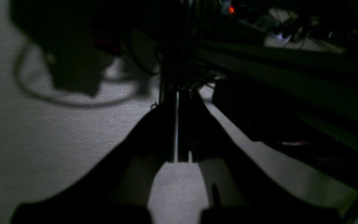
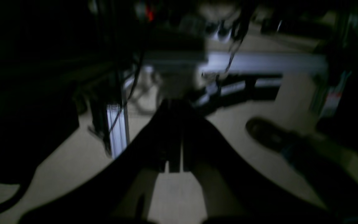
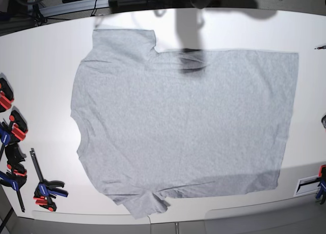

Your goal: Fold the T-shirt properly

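White laminate bench (image 3: 41, 81), matte, lit from above. Near edge: red-and-black clamps (image 3: 46, 189) lined along the left border; one more clamp (image 3: 321, 185) beside a small label at the right corner. Centre: the T-shirt (image 3: 183, 127), heather-grey, plain side up, spread flat, sleeves at near and far left. Far edge: aluminium rail and cables (image 3: 76, 2). Left claw (image 1: 176, 130) pressed together over bare table; right claw (image 2: 175, 137) pressed together above pale floor, dark object nearby.

In the base view the T-shirt (image 3: 183, 122) lies spread on my table (image 3: 41, 66), with clamps (image 3: 20, 163) along its left edge.
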